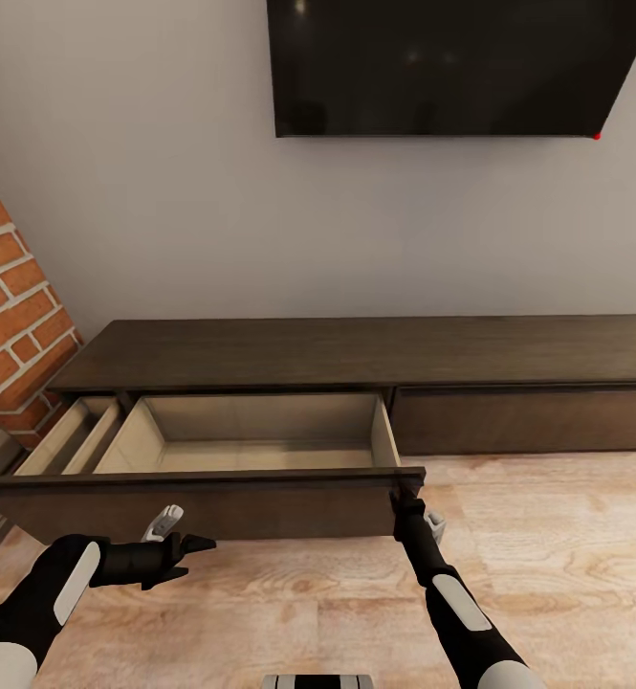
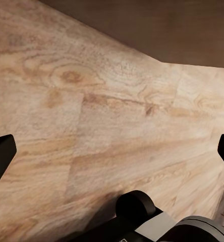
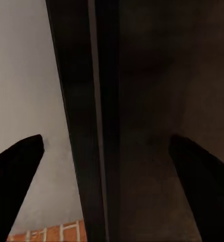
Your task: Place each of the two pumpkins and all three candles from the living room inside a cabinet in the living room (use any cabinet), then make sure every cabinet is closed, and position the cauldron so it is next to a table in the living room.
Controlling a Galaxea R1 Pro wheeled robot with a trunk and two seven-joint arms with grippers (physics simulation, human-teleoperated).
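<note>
The long low dark-brown cabinet [image 1: 356, 349] stands against the wall. Its left drawer [image 1: 260, 455] is pulled out, and its pale beige inside holds nothing. My right gripper [image 1: 405, 493] is at the right end of the drawer front [image 1: 203, 507]. In the right wrist view the right gripper [image 3: 106, 143] is open, its fingers spread either side of the front's dark edge [image 3: 92, 101]. My left gripper [image 1: 198, 547] hovers low in front of the drawer. The left gripper [image 2: 113, 151] is open over bare floor. The pumpkins, candles and cauldron are out of view.
The cabinet's right drawer front [image 1: 528, 421] is shut. A dark TV [image 1: 451, 67] hangs on the wall above. A brick column [image 1: 11, 306] stands at the left, close to the open drawer. Light wood floor [image 1: 547, 536] stretches to the right.
</note>
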